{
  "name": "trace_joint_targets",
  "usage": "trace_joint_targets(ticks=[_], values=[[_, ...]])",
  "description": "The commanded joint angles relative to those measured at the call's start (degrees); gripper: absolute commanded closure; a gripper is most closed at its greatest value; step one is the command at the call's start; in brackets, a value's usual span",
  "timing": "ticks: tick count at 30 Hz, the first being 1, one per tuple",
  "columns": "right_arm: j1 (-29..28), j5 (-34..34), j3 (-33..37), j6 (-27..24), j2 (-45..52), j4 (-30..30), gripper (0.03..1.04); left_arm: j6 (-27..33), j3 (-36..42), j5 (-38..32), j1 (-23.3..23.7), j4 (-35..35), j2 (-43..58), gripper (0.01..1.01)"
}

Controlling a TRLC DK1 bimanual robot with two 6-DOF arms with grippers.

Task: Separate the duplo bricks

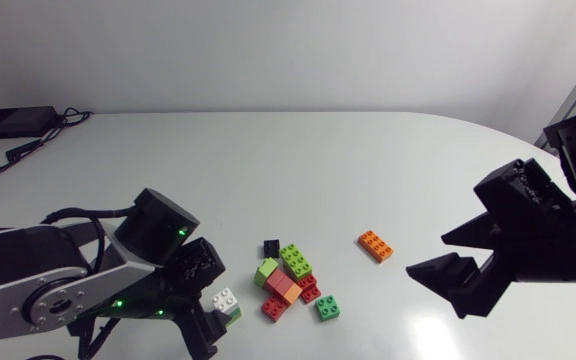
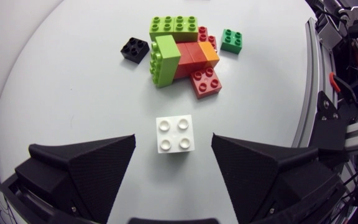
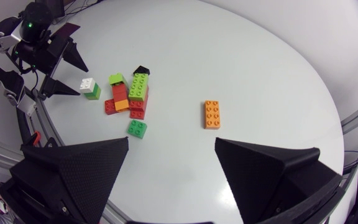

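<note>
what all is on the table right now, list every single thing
white square duplo brick: one, white, stacked on a green one, between the left tool's fingers, untouched
green duplo brick: one, green, under the white brick
cluster of joined duplo bricks: one, several bricks in lime green, red and orange, mid-table
small black duplo brick: one, black, beside the cluster
dark green square duplo brick: one, dark green, apart beside the cluster
long orange duplo brick: one, orange, alone between the cluster and the right tool
white table: one, white, under everything
left tool: one, black, open around the white brick
right tool: one, black, open, holding nothing
</note>
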Motion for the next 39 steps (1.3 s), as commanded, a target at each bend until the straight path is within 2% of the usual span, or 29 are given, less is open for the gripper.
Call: trace_joint_targets(ticks=[1,7,10,12,18,27,30,35,37,39], values=[[-0.3,0.1,-1.3,-0.5,0.8,0.7,0.07,-1.6,-1.9,-0.5,-0.3,1.2,2.7,0.213],[-0.4,0.1,-1.4,-0.5,0.9,0.7,0.07,-2.0,-1.9,-0.5,-0.4,3.6,6.0,0.230],[-0.4,0.1,-1.4,-0.5,0.8,0.7,0.07,-2.3,-1.7,-0.6,-0.5,4.6,7.2,0.379],[-0.4,0.1,-1.3,-0.6,0.8,0.6,0.07,-2.4,-1.8,-0.5,-0.8,5.1,7.4,0.572],[-0.3,0.1,-1.2,-0.7,0.7,0.8,0.07,-2.4,-2.9,-0.5,-1.4,5.2,6.3,0.703],[0.4,-0.1,-1.2,-1.2,0.5,1.2,0.07,-2.3,-4.4,-0.5,-1.3,5.5,0.5,0.731],[0.4,-0.1,-0.9,-1.6,-0.2,1.4,0.07,-2.1,-4.2,0.6,-0.7,5.5,-4.3,0.733],[0.7,-1.8,-0.7,-4.2,-2.2,1.6,0.07,-0.5,-2.2,12.5,3.2,0.9,-14.0,0.733],[0.9,-5.5,-0.7,-5.1,-3.2,2.2,0.07,0.5,-1.1,18.6,4.5,-1.4,-16.8,0.733],[1.1,-8.5,-0.7,-6.2,-3.5,2.6,0.07,1.5,-0.8,22.0,4.6,-2.3,-18.2,0.733]])
